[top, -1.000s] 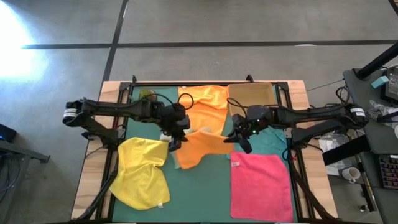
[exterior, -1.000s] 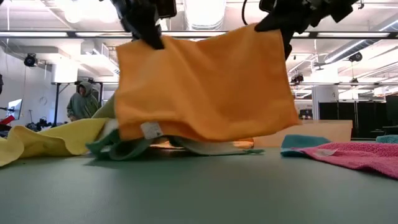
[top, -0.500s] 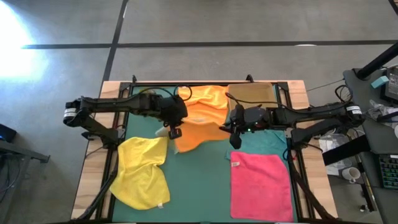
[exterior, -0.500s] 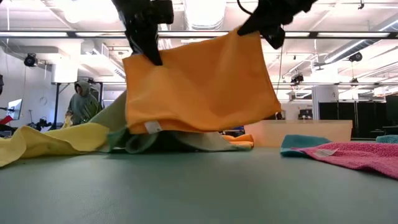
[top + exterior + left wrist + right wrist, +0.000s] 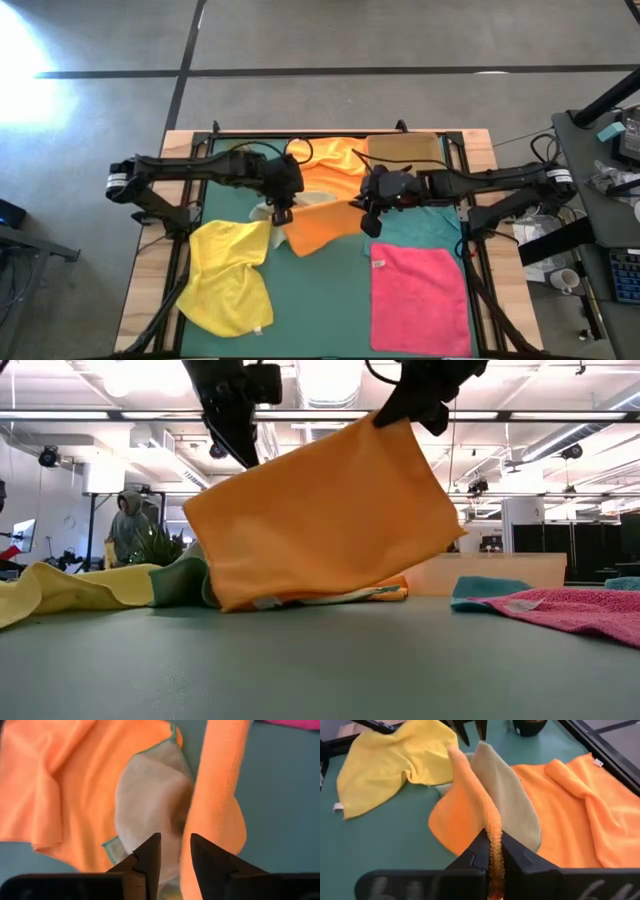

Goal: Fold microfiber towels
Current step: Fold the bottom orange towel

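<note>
Mid-fold: my right claw grips orange towel; left claw parted, empty. Next: close left claw on the towel's free edge.

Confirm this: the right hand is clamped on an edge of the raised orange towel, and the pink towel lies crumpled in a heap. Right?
Not quite. The pink towel lies spread flat, as the high view shows. The right hand is indeed clamped on the raised orange towel.
</note>
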